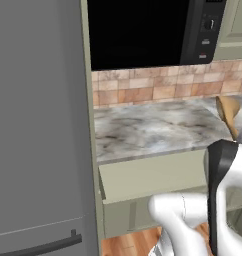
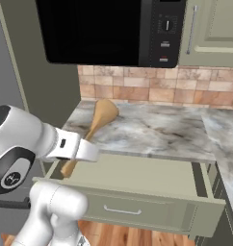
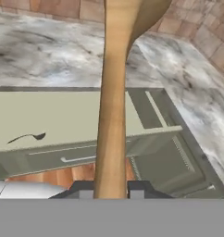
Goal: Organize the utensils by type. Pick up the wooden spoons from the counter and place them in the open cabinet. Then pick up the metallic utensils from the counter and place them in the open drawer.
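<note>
My gripper (image 3: 111, 189) is shut on the handle of an orange-brown wooden spoon (image 3: 115, 92). The spoon hangs above the open pale olive-green drawer (image 2: 137, 180), its round bowl (image 2: 105, 112) pointing towards the brown-tile backsplash. In the left base view the spoon's bowl (image 1: 228, 111) shows above my arm, over the marbled counter (image 1: 143, 130). A small thin dark-grey metal spoon (image 3: 28, 136) lies on the drawer's floor (image 3: 72, 115). The open cabinet is out of view.
A black microwave (image 2: 104, 29) hangs over the counter (image 2: 157, 127). To its right is a grey-green wall cabinet door (image 2: 212, 31), closed. A tall grey fridge (image 1: 38, 125) stands at the left. The drawer front (image 2: 137, 206) juts out over the wooden floor.
</note>
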You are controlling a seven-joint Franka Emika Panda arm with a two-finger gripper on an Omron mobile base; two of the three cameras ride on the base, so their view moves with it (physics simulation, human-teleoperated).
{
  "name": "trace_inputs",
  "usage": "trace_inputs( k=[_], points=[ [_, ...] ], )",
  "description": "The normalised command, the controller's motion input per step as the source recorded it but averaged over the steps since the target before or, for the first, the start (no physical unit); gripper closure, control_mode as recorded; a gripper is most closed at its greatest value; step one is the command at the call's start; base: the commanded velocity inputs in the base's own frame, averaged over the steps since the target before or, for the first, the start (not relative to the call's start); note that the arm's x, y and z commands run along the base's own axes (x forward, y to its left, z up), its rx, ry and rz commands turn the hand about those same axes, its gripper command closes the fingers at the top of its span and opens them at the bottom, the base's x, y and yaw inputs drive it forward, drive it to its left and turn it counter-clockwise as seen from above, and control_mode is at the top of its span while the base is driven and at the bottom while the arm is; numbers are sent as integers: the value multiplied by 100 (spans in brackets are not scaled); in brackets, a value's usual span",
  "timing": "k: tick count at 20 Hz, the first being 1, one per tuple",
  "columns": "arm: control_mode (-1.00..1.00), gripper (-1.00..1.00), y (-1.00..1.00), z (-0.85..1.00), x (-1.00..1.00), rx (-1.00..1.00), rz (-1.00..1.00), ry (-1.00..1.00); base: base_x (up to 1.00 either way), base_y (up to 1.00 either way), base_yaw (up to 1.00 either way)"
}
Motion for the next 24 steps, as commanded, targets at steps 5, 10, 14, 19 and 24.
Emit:
trace_inputs(
  k=[5, 10, 14, 19, 24],
  points=[
    [-100, 100, 34, -42, 0, -8, 20, -7, 0, 0, 0],
    [-100, 100, 65, -49, 22, -10, 26, 0, 0, 0, 0],
    [-100, 100, 59, -61, 27, -12, 24, 1, 0, 0, 0],
    [-100, 100, 21, -56, 7, -4, 24, -3, 0, 0, 0],
    [-100, 100, 0, -37, -3, 0, 17, -16, 0, 0, 0]
  ],
)
